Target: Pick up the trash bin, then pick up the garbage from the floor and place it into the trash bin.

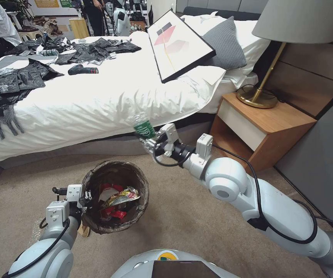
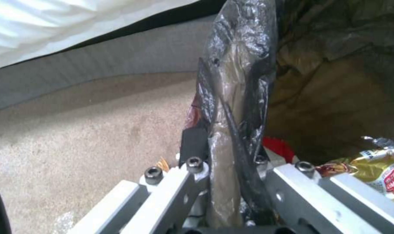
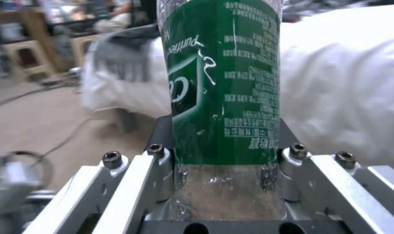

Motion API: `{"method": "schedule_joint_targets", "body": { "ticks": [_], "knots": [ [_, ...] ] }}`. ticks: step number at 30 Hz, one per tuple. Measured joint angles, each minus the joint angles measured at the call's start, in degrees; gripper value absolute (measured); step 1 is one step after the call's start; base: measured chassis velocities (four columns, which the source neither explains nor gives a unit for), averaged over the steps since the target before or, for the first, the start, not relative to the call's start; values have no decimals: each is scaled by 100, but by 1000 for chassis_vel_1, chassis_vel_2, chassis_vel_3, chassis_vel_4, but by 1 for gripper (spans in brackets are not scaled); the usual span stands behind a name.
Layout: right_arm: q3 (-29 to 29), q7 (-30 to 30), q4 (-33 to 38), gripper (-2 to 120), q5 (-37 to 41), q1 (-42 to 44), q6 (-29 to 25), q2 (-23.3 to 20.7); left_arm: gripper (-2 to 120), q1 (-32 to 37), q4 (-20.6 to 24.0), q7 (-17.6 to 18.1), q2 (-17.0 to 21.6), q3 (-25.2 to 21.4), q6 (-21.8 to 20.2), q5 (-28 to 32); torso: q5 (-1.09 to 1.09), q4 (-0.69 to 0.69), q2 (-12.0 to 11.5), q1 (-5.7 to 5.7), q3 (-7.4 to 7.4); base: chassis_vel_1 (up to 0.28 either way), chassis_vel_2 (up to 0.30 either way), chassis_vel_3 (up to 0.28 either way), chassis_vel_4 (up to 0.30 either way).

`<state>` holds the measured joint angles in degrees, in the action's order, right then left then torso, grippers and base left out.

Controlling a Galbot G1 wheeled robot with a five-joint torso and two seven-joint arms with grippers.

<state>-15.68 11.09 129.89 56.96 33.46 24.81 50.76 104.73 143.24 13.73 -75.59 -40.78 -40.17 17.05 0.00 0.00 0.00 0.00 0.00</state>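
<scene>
The trash bin (image 1: 133, 181), lined with a dark bag, hangs above the carpet at lower left. My left gripper (image 1: 84, 200) is shut on its left rim (image 2: 231, 136), one finger inside and one outside. Inside the bin lie red-and-white packets (image 1: 110, 193) and a gold foil wrapper (image 1: 122, 196), the wrapper (image 2: 381, 169) also seen from the left wrist. Up and to the right of the bin, in front of the bed, my right gripper (image 1: 147, 141) is shut on a clear plastic bottle with a green label (image 1: 143, 126). The bottle (image 3: 225, 84) sticks out from between the fingers.
A bed with a white sheet (image 1: 97, 96) spans the back, carrying flat black bags (image 1: 16, 83), a dark tool (image 1: 82, 70) and a framed picture (image 1: 180, 44). A wooden nightstand (image 1: 262, 127) with a brass lamp (image 1: 268, 81) stands at right. Open carpet (image 1: 197, 224) lies around the bin.
</scene>
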Motion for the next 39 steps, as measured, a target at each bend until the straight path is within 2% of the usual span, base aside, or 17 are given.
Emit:
{"method": "schedule_joint_targets", "body": {
  "ticks": [2,5,8,12,36,38,39],
  "knots": [
    [-265,-65,108,29,154,-221,54,-14,3,3,0,0,-5,0,0,-13,0,1,0,0,0,0,0,0,0],
    [-359,-99,138,29,177,-301,62,-15,3,3,0,-1,-9,0,0,-14,0,1,0,0,0,0,0,0,0],
    [-1047,-146,265,29,351,-707,190,44,3,-3,0,-3,-51,9,0,-20,-1,1,0,0,0,0,0,0,0],
    [-1324,-65,270,29,357,-728,257,54,3,-2,0,-3,-52,7,0,-20,0,0,0,0,0,0,0,0,0],
    [-2115,411,32,29,300,-712,575,277,3,18,0,-12,-79,5,0,-14,0,0,0,0,0,0,0,0,0],
    [-2133,482,17,30,285,-702,607,287,3,20,0,-12,-79,-2,0,-13,0,0,0,0,0,0,0,0,0],
    [-2140,542,9,36,277,-692,646,289,3,23,0,-12,-78,-9,0,-12,0,0,0,0,0,0,0,0,0]
  ]
}}
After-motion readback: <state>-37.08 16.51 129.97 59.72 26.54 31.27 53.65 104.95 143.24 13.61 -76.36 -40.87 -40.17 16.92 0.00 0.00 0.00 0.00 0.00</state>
